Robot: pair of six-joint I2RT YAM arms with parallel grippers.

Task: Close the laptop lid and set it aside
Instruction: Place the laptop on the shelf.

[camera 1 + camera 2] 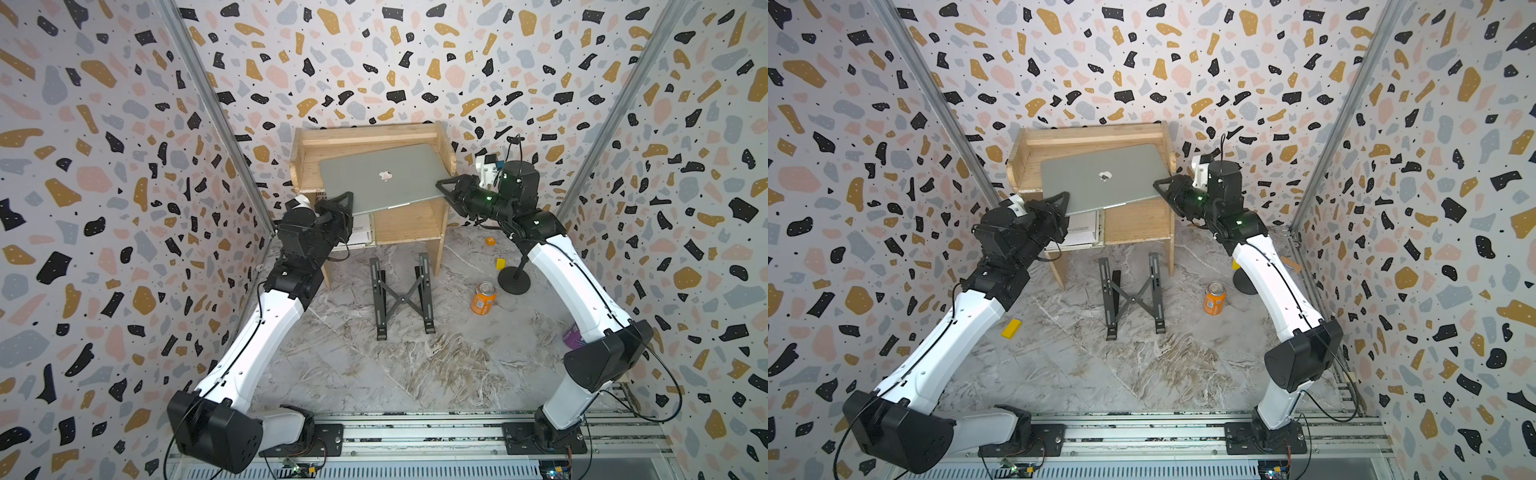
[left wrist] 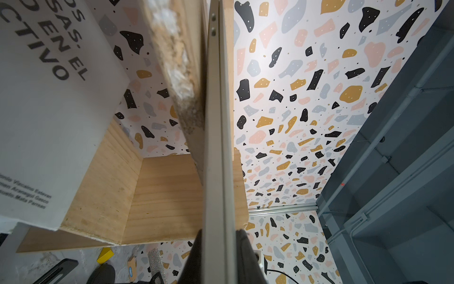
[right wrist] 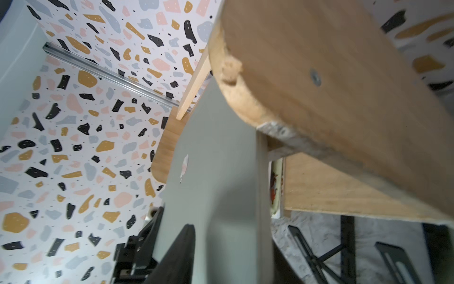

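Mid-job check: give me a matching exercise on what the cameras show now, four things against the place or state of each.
Things:
1. thin silver aluminium laptop
2. black X-shaped folding stand
3. orange drink can
4. left claw

Places or states:
A. standing upright beside the stand
B. closed, on top of the wooden shelf unit
C. clamped shut on the laptop's edge
D. unfolded on the marble-patterned surface, nothing on it

Pairs: 1-B, 2-D, 3-A, 4-C
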